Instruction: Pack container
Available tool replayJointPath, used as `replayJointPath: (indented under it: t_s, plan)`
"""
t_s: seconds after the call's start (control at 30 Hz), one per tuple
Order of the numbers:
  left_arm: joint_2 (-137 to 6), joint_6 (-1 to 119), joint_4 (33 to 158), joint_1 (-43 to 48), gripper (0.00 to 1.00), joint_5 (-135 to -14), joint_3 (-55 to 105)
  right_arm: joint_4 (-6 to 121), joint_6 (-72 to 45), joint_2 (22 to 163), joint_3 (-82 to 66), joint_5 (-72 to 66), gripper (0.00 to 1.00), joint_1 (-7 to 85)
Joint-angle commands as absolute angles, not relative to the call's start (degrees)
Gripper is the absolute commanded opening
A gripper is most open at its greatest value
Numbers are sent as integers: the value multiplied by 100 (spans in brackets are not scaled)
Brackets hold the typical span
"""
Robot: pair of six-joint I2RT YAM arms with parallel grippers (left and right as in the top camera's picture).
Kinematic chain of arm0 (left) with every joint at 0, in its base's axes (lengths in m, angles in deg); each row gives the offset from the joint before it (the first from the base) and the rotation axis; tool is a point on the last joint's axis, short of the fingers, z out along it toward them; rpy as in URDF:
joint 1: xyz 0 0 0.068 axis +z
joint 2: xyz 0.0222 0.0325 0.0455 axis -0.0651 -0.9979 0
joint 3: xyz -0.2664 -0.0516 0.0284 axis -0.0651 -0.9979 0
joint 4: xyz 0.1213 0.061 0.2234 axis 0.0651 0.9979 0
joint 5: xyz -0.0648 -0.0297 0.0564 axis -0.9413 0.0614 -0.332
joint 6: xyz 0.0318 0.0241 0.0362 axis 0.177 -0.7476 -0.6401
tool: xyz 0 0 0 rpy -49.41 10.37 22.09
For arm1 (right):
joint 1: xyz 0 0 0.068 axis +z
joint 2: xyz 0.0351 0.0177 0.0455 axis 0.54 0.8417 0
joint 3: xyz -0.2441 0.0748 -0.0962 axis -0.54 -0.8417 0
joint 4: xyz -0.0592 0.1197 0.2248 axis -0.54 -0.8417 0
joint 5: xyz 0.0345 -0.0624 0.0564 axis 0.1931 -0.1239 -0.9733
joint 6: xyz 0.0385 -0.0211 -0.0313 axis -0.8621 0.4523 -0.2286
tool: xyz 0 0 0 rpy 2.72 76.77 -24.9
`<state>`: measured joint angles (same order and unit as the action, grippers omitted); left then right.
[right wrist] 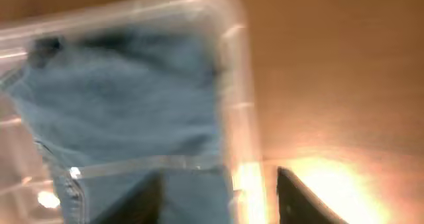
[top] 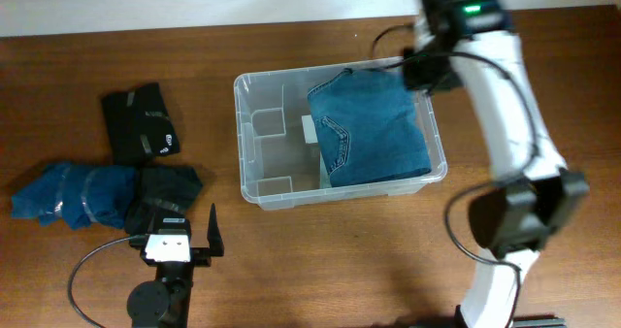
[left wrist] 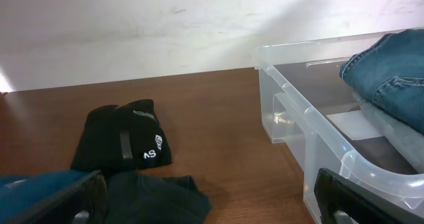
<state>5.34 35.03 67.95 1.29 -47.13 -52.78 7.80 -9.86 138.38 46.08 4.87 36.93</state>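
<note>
The clear plastic container (top: pixel 241 139) stands at the table's middle. Folded blue jeans (top: pixel 371 129) fill its right half and partly cover the white label (top: pixel 309 128) on its bottom. My right gripper (top: pixel 425 68) is open and empty over the container's far right corner. In the blurred right wrist view its fingers (right wrist: pixel 225 201) straddle the container's rim (right wrist: pixel 237 71), with the jeans (right wrist: pixel 126 98) below. My left gripper (top: pixel 180 239) is open and empty at the front left. Its wrist view shows the fingers (left wrist: pixel 212 207) wide apart, and the container (left wrist: pixel 298 105) to the right.
Left of the container lie a folded black garment with a white logo (top: pixel 141 122), a crumpled blue garment (top: pixel 73 194) and a dark garment (top: pixel 167 190) just ahead of my left gripper. The left wrist view shows the black garment (left wrist: pixel 122 138) and the dark one (left wrist: pixel 152 197).
</note>
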Motion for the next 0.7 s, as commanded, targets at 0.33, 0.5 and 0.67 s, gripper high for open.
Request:
replayJointPath:
  t_s: [0.33,0.5,0.67]
  plan:
    - [577,3433,6675,166,99,-4304,-5300,743,-1373,13725,4595,531,99,1269]
    - [568,3466,6528,166,99,-4555,-5203,745,-1373,13725,4595,531,99,858]
    - [-37,3656,7448,285,99,-4555,-4226,745,-1373,13725,4595,531,98,642]
